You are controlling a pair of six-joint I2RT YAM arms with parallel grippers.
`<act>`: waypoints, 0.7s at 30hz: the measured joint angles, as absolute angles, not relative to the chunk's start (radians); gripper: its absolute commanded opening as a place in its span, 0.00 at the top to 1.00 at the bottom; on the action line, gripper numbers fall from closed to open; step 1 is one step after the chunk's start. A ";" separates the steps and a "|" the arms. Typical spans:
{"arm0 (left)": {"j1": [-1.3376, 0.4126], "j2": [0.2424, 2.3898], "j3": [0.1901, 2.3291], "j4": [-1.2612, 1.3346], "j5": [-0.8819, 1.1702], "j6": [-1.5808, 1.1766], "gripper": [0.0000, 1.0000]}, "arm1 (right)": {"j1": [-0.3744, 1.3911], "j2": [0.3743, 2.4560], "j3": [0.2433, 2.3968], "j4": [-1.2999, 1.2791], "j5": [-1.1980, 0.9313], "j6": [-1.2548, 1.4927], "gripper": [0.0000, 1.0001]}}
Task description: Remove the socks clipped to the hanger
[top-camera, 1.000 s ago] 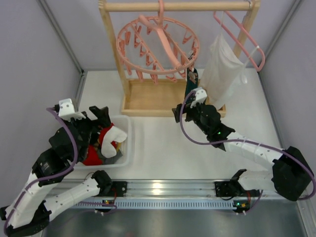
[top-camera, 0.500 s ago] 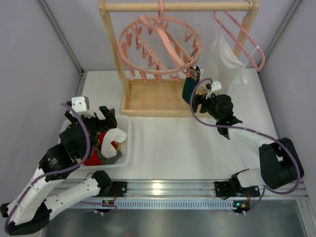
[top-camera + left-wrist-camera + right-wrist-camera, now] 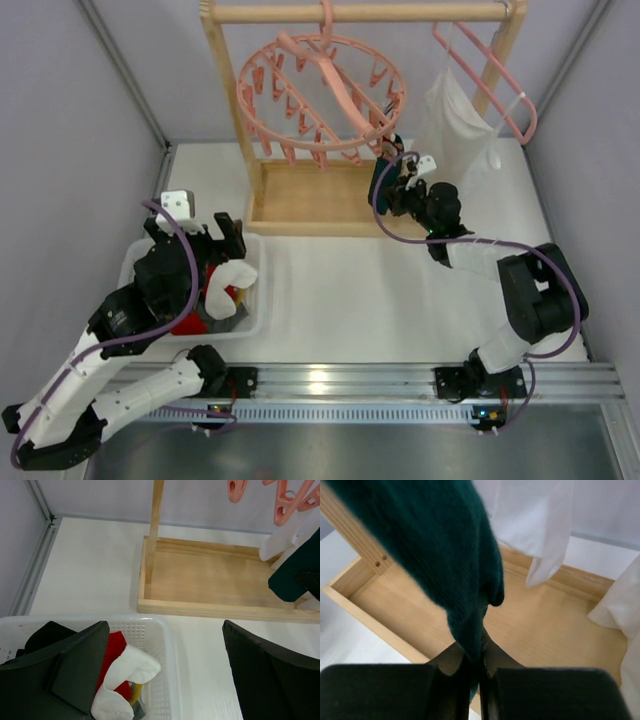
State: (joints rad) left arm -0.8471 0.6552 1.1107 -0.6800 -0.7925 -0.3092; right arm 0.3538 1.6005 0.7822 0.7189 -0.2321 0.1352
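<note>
The round pink hanger [image 3: 320,100] hangs from the wooden rack's top bar. One dark teal sock [image 3: 381,178] [image 3: 435,545] [image 3: 295,570] dangles from a clip at its right side. My right gripper [image 3: 390,192] [image 3: 479,655] is shut on the lower end of this sock, with fabric pinched between the jaws. My left gripper [image 3: 203,236] [image 3: 167,667] is open and holds nothing, hovering over the white basket [image 3: 258,300] [image 3: 165,645]. Removed socks lie in the basket, among them a red-and-white one [image 3: 225,285] [image 3: 125,672] and a black one [image 3: 45,635].
The rack's wooden base tray [image 3: 300,205] [image 3: 555,625] lies under the sock. A large white garment [image 3: 455,135] [image 3: 530,520] hangs on a plain pink triangular hanger [image 3: 500,85] just right of my right gripper. Grey walls close in on both sides.
My right arm reached forward to the teal sock and its jaws went from open to shut on the sock's lower end. My left arm shifted slightly right and stayed open.
</note>
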 measured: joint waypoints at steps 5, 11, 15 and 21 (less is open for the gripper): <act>-0.847 0.678 1.184 -0.690 -0.737 -0.337 0.02 | 0.400 1.599 0.696 0.876 -0.211 0.177 1.00; -0.847 0.773 1.399 -0.687 -0.634 -0.375 0.02 | 0.567 1.567 0.599 0.959 -0.086 0.166 1.00; -0.847 0.921 1.557 -0.680 -0.559 -0.374 0.02 | 0.714 1.529 0.597 0.958 0.052 0.120 1.00; -0.890 1.200 1.739 -0.681 -0.593 -0.337 0.02 | 0.916 1.514 0.638 0.929 0.294 0.042 1.00</act>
State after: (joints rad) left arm -0.8898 1.1999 1.7390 -0.6807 -0.5934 -0.3367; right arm 0.9157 1.5143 0.6384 0.9287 0.2939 0.0422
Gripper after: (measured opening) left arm 0.984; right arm 0.003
